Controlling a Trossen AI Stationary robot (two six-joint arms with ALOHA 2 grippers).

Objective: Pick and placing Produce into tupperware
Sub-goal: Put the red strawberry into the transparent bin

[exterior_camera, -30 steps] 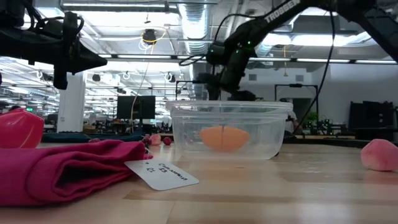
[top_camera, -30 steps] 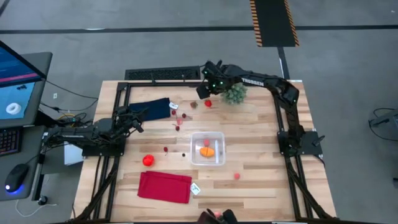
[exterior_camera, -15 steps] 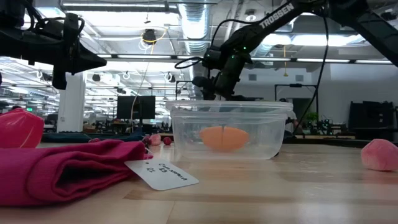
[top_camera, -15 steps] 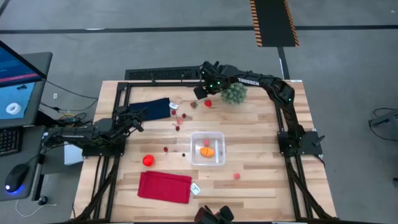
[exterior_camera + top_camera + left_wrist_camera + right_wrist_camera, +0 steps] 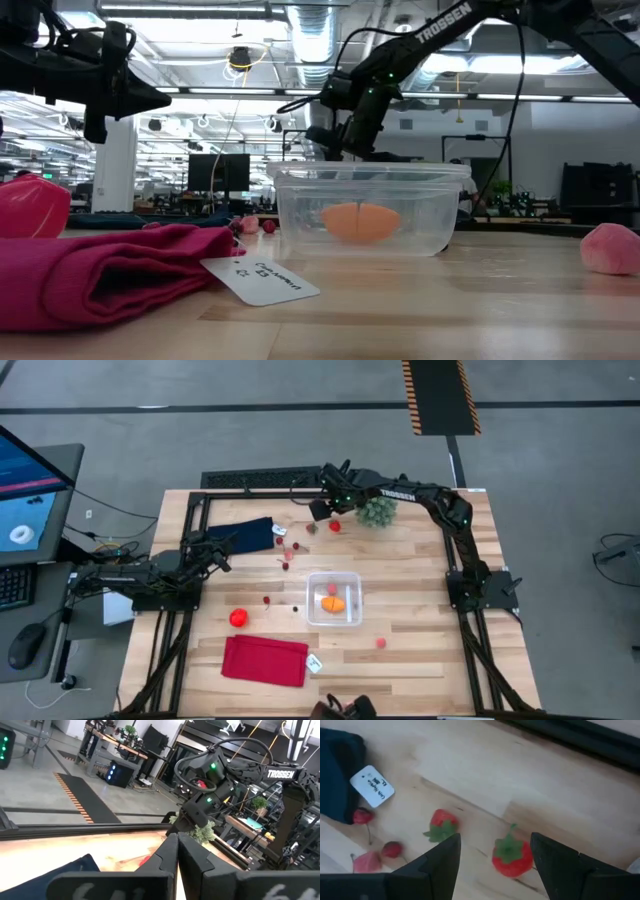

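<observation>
The clear tupperware [image 5: 334, 599] [image 5: 365, 208] stands mid-table on its base, with an orange piece [image 5: 333, 603] and a small red piece inside. More produce lies loose on the wood. A red piece with a green top [image 5: 334, 526] [image 5: 511, 856] and a strawberry [image 5: 441, 825] lie at the far side, with cherries [image 5: 392, 849] nearby. A bigger red piece [image 5: 238, 618] lies near the left and a pink one [image 5: 381, 643] near the front. My right gripper [image 5: 319, 509] [image 5: 495, 838] hovers open above the far-side pieces. My left gripper [image 5: 221, 552] [image 5: 176, 837] waits shut at the table's left.
A green spiky plant ball [image 5: 378, 510] sits just right of my right gripper. A navy cloth [image 5: 246, 535] with a white tag [image 5: 372, 785] lies far left. A folded red cloth [image 5: 265, 660] and another tag [image 5: 314, 664] lie near the front edge.
My right gripper has moved a little toward the table's left edge along the far side, away from the plant ball, and has stayed open. Nothing on the table has moved.
</observation>
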